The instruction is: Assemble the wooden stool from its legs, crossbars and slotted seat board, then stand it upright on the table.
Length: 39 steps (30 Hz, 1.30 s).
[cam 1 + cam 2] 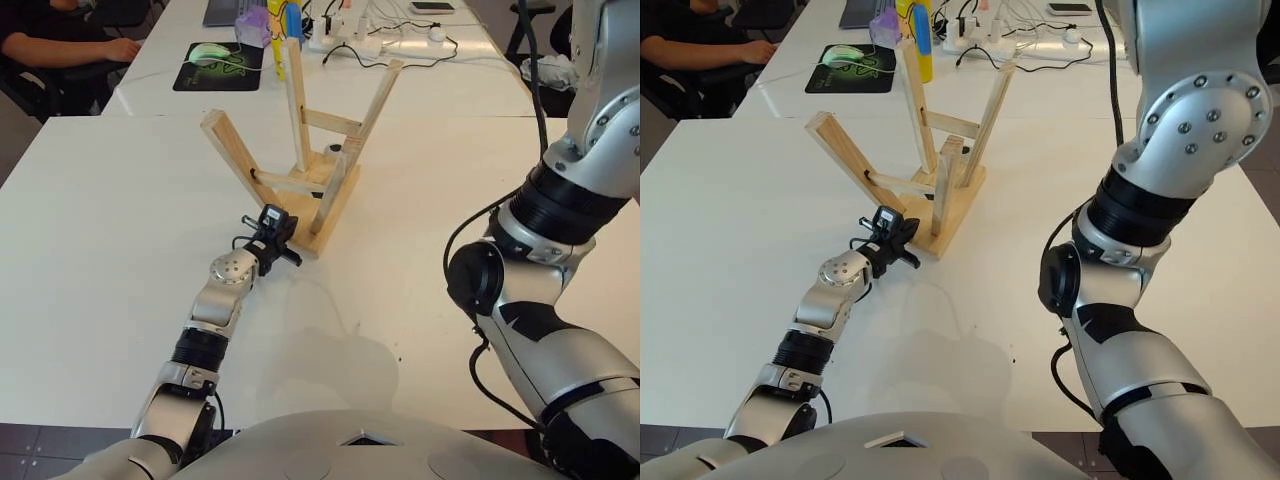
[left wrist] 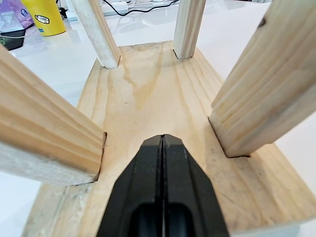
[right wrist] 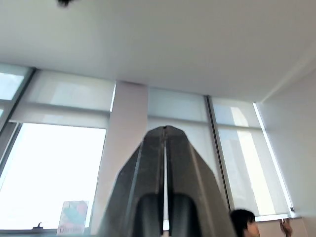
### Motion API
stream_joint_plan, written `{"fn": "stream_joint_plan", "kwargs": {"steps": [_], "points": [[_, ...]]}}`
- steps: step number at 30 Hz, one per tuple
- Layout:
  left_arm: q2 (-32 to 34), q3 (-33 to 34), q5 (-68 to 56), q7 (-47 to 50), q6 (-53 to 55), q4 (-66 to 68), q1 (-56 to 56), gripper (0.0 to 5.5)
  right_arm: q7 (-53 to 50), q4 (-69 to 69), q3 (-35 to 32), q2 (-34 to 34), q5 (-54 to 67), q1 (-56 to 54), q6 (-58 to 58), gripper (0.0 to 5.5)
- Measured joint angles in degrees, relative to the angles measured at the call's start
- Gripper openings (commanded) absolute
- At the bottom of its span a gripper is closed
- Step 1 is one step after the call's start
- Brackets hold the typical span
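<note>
On the surface (image 1: 110, 220) the stool (image 1: 338, 185) rests legs-up; our left gripper (image 1: 288, 250) sits closed, empty, by the seat board (image 2: 148, 98); right gripper (image 3: 164, 129) likewise shut and empty, but raised well away from it; we should tip it slowly.

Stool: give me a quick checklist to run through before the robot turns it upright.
1. Four legs set in the seat: ok.
2. Crossbars all fitted: cannot tell; two show.
3. Stool upright: not ok; seat down on the table, legs up.
4. Left gripper gripping the stool: not ok; shut at the seat's near edge, holding nothing.
5. Right gripper near the stool: not ok; raised, shut, facing the ceiling.
</note>
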Motion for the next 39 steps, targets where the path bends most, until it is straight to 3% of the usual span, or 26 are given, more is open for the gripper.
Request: {"fn": "stream_joint_plan", "kwargs": {"steps": [4, 6, 9, 13, 19, 21, 23, 26, 29, 34, 39], "points": [[-0.1, -0.2, -0.1, -0.3, -0.2, -2.2, -0.1, 0.0, -3.0, -0.6, 13.7, -2.9, -7.5, 21.8, 8.2, 0.01], [0.3, -0.1, -0.1, -0.5, 1.4, -3.5, 0.8, 0.0, -3.2, -4.6, 17.2, -5.2, -10.0, 29.2, 7.5, 0.01], [0.8, 0.2, -0.1, -0.1, 3.7, -6.2, 3.2, 0.0, -4.3, -6.3, 19.8, -6.5, -14.8, 29.2, 7.3, 0.01], [0.6, 0.2, -0.1, 0.0, 4.3, -6.3, 3.5, 0.0, -2.3, -2.0, 17.7, -3.1, -14.6, 27.3, 5.5, 0.01], [0.5, 0.0, -0.1, -0.4, 4.3, -6.2, 3.2, 0.0, -1.8, 1.4, 5.7, -0.5, -6.7, 27.3, 2.5, 0.01], [0.5, 0.0, -0.1, -0.5, 4.2, -6.2, 3.2, 0.0, -1.6, 3.7, 4.5, -1.8, -8.7, 27.4, 1.9, 0.01], [0.5, 0.3, -0.2, -0.9, 3.9, -6.2, 3.3, 0.0, 0.1, 10.1, 7.0, -6.3, -17.0, 28.0, 0.8, 0.01], [0.7, 0.6, -0.9, -1.5, 3.6, -6.2, 3.4, 0.0, 8.1, 19.4, 16.1, -11.7, -30.8, 30.1, -3.8, 0.01], [1.2, 0.7, -1.0, -2.3, 3.4, -6.0, 3.0, 0.0, 16.1, 24.3, 22.0, -11.5, -37.1, 31.5, -9.2, 0.01], [1.8, 0.8, -1.1, -2.9, 3.3, -5.9, 2.7, 0.0, 15.1, 25.8, 21.7, -9.7, -42.1, 32.2, -13.2, 0.01], [4.2, 1.5, -2.0, -3.5, 4.1, -14.9, 10.1, 0.0, 5.0, 14.0, 19.1, -6.8, -43.4, 44.2, -5.5, 0.01]]}}
